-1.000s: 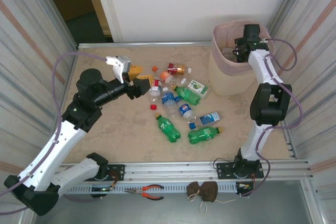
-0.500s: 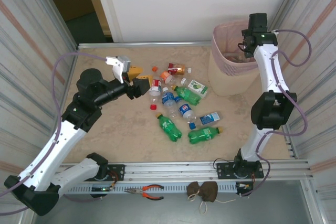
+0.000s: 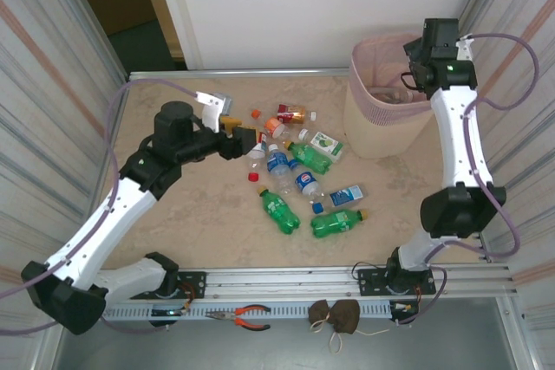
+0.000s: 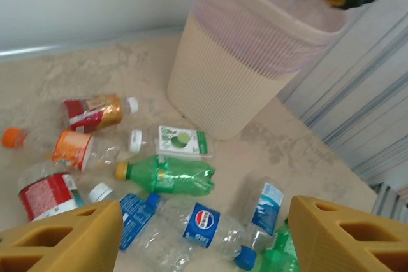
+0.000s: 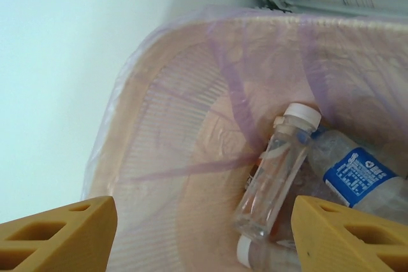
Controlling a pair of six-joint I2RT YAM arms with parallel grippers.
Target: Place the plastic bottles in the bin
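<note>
The right fingers (image 5: pixel 57 227) are standing spread with nothing between them, looking down into the bin (image 5: pixel 166 125), where a clear bottle (image 5: pixel 275 170) and a blue-labelled bottle (image 5: pixel 360 176) are lying at the bottom. A second ago this arm was reaching down inside the bin. Now it is lifting clear above the rim at the desk's far right corner, so a drop looks just finished and the arm is probably heading back for another.

The left fingers (image 4: pixel 64 237) are gaping empty too, hovering at the far left edge of the loose bottles (image 3: pixel 290 171) scattered over the middle of the desk (image 3: pixel 191 214). That arm is swinging its elbow forward while its fingers are barely shifting, likely lining up a pick. Roughly ten bottles are still waiting on the desk
</note>
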